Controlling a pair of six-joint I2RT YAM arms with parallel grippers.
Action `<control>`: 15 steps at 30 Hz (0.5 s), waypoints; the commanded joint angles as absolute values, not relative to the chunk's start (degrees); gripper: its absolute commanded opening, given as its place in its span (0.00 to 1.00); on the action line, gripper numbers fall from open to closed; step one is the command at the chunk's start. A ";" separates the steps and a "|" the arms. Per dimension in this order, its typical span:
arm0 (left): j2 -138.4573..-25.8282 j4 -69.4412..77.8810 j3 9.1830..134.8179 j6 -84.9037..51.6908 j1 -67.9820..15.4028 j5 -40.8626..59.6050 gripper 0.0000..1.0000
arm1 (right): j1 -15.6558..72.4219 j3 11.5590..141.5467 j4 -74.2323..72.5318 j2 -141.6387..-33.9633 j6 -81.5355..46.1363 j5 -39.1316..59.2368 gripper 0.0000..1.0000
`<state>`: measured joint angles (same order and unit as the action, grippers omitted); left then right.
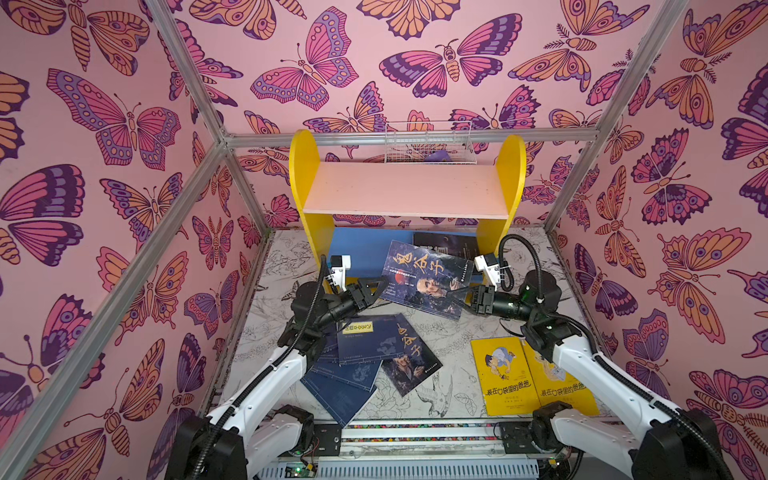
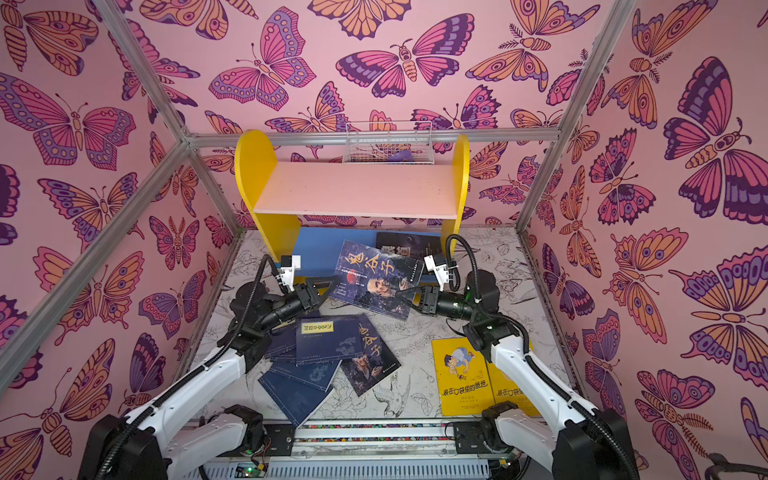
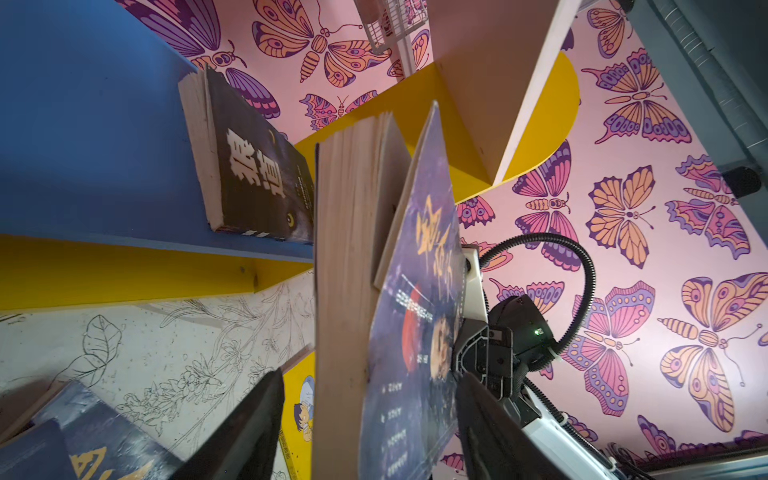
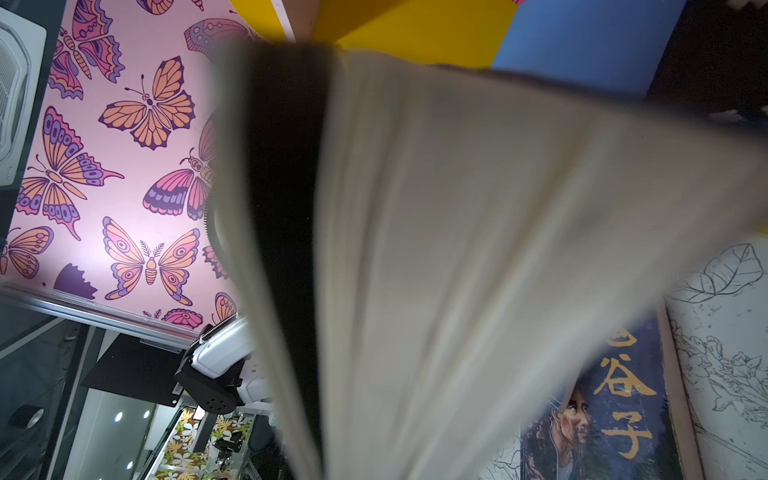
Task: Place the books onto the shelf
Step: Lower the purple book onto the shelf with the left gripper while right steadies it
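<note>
Blurred fanned book (image 4: 457, 249) close up, portrait paperback (image 4: 602, 415) flat on sketched tabletop (image 4: 727, 353), shelf's blue board (image 4: 573, 37) beyond, butterfly wall (image 4: 124, 166).

Both top views look down from high up at the whole table (image 1: 457, 332) and shelf (image 1: 407, 189). Both wrist views sit right beside one book (image 3: 345, 291).

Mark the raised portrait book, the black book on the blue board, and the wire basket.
raised portrait book (image 1: 424, 276): in a top view, middle of cover.
black book (image 3: 257, 174): left wrist view, front cover.
wire basket (image 1: 415, 143): in a top view, front mesh wall.
</note>
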<state>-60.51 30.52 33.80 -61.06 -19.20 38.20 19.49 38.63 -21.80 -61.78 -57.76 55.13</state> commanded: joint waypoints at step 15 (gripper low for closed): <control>-63.08 36.91 33.05 -61.37 -20.12 41.66 0.00 | 19.08 43.26 -21.69 -65.05 -54.36 54.02 0.00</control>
